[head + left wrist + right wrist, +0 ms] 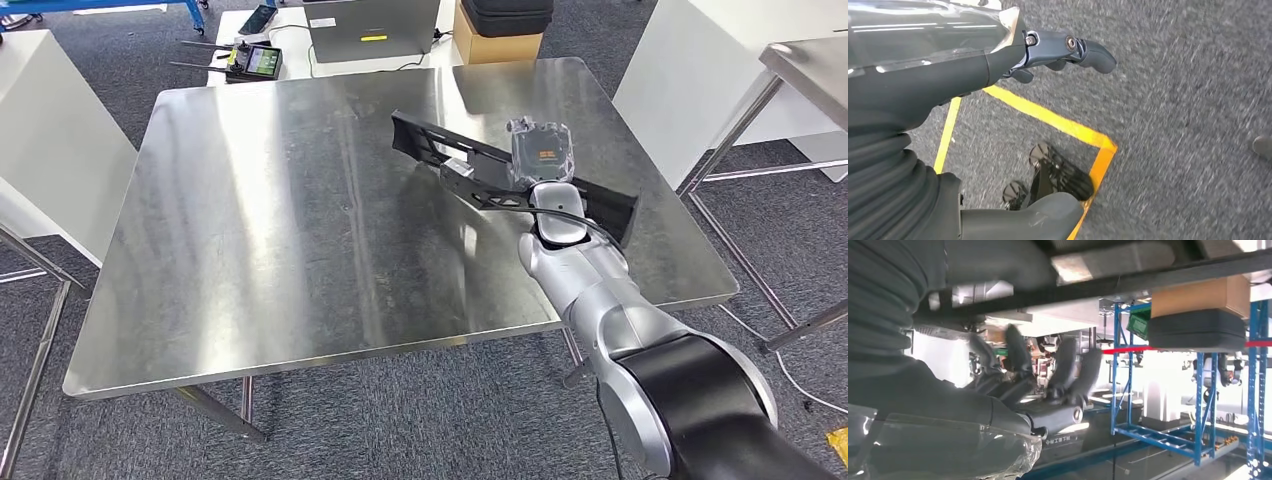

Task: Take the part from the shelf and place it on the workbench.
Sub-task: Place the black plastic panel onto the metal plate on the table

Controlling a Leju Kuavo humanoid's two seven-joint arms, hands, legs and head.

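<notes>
The part (470, 175) is a long black bracket tipped up on its long edge, slantwise on the right half of the steel workbench (280, 230). My right hand (542, 152), wrapped in a clear plastic cover, is around the part's middle. In the right wrist view its fingers (1068, 365) are spread apart and blurred, and the part (1158, 272) runs as a dark bar between the thumb and the fingers. My left hand (1058, 50) hangs at my side above the carpet and holds nothing.
Behind the workbench a white table carries a laptop (372, 28), a cardboard box with a black case on it (497, 35) and a remote controller (255, 62). Another steel table (810, 60) stands at the right. Yellow floor tape (1058, 122) marks the carpet.
</notes>
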